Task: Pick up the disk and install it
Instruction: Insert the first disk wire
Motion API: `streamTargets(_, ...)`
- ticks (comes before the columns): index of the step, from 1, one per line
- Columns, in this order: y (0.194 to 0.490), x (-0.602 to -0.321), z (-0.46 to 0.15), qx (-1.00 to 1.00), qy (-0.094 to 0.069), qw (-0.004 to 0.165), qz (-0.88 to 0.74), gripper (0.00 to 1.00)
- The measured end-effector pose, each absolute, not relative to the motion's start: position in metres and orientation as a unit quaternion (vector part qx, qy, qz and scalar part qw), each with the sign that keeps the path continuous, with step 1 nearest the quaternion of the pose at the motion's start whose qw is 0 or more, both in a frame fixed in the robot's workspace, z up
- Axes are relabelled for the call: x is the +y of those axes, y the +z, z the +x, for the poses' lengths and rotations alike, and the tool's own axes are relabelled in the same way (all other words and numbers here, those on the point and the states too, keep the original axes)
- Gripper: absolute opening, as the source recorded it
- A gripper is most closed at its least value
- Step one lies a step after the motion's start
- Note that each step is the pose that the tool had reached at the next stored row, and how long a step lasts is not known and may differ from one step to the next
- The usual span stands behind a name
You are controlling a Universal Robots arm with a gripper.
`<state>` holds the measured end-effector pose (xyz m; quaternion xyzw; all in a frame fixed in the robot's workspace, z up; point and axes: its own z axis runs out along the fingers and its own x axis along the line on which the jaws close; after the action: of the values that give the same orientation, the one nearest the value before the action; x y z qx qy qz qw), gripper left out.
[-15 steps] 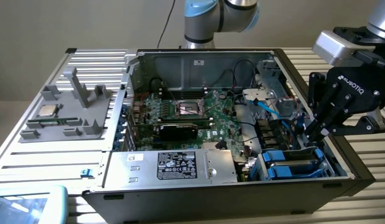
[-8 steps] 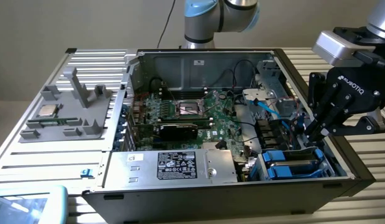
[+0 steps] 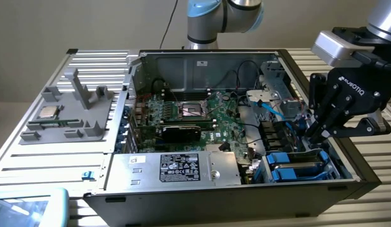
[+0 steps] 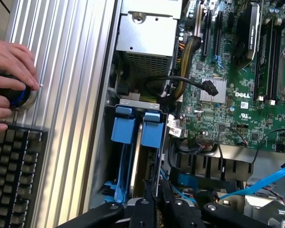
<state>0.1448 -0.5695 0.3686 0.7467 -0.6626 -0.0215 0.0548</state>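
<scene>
The disk (image 4: 151,130) stands on edge in the drive cage at the front corner of the open computer case, its blue bracket (image 3: 304,163) showing beside a second blue-bracketed drive (image 4: 123,126). My gripper (image 4: 156,202) is right over the far end of that bay, fingers drawn close together with the disk's thin bracket edge running in between them. Seen from the exterior view, the gripper (image 3: 314,138) reaches down into the case at that view's right, just above the blue brackets.
A silver power supply box (image 3: 176,168) lies beside the bay, and the motherboard (image 3: 195,113) is behind it. A blue cable (image 4: 270,180) and black wires run close to the gripper. A grey fixture with a CPU chip (image 3: 47,112) sits outside. A person's hand (image 4: 9,80) rests by a keyboard (image 4: 14,175).
</scene>
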Motion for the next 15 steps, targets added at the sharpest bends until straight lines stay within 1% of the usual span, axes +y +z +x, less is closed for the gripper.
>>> streamTargets(8,0.3658,-0.5682,0.1432,-0.667,-0.02,0.057,0.742,0.16)
streamTargets(15,0.3632,-0.5682,0.1431,-0.693,-0.028,0.062,0.718,0.16)
